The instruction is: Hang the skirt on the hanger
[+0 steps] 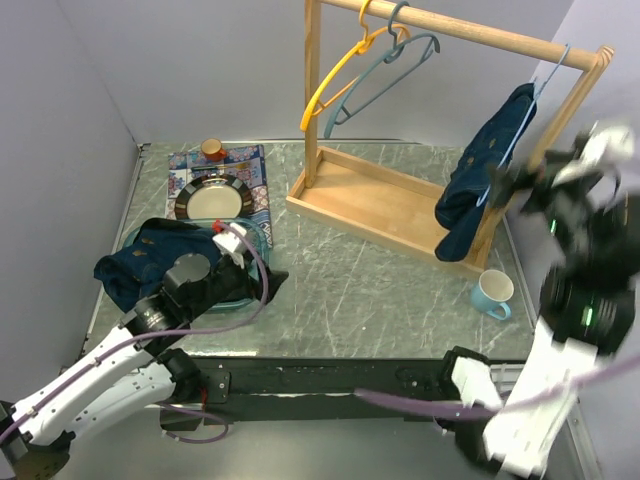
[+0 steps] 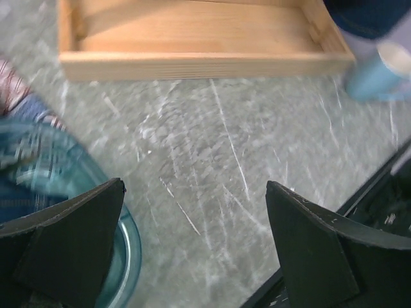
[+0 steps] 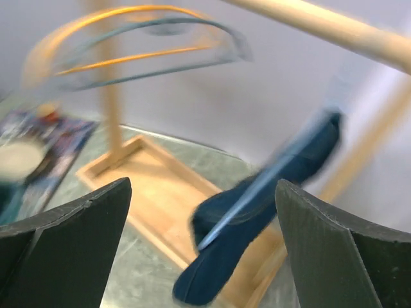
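Observation:
The dark navy skirt [image 1: 485, 170] hangs draped over a light blue hanger [image 1: 545, 75] on the right end of the wooden rack's rail [image 1: 480, 35]. In the right wrist view the skirt [image 3: 257, 237] and the hanger's bar [image 3: 257, 192] are blurred. My right gripper [image 1: 522, 190] is just right of the skirt, and my right gripper [image 3: 202, 186] stands open, holding nothing. My left gripper [image 1: 268, 283] hovers well above the table beside a teal bowl. In its wrist view my left gripper [image 2: 192, 192] is open and empty.
A yellow hanger [image 1: 340, 70] and a grey hanger [image 1: 385, 70] hang on the rail's left part. The rack's wooden base tray [image 1: 370, 200] sits at the back right of the table. The teal bowl [image 1: 262, 238] holds another navy garment [image 1: 160, 250]. Behind it are a plate [image 1: 213, 200] and a small cup [image 1: 212, 149]. A light blue mug [image 1: 493, 293] stands near the tray.

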Controlling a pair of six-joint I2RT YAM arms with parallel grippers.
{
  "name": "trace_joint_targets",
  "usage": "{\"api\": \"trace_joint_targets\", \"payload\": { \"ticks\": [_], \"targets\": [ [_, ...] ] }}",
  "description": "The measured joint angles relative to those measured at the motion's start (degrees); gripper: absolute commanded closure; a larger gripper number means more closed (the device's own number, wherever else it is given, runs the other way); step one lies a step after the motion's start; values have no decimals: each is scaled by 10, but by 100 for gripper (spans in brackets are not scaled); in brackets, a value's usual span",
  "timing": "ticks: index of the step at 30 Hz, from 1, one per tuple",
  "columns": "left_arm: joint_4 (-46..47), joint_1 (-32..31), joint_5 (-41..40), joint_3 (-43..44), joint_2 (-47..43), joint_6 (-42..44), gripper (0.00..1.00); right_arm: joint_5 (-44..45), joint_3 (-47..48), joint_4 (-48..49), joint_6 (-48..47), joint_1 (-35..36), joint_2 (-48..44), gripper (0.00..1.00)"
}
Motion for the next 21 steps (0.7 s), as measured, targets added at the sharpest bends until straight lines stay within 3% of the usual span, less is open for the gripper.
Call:
{"api": "trace_joint_targets", "payload": {
  "ticks": [4,7,13,17,21],
  "targets": [
    [-57,0,-87,44,13,-89,2,-190,-93,-2,-80,7,-112,0],
    [-115,0,-184,89,25,-158,2,-266,-176,-7,-113,59,-132,0],
    [-276,2,-380,142,78,-337,7,-286,-353,-29,-160,257,-78,0],
    [-421,2,-443,163,140,-511,7,-284,-425,-47,-200,302,-47,0],
    [-549,2,-455,172,202,-683,8,-288,-483,-31,-222,320,-43,0]
  ]
}}
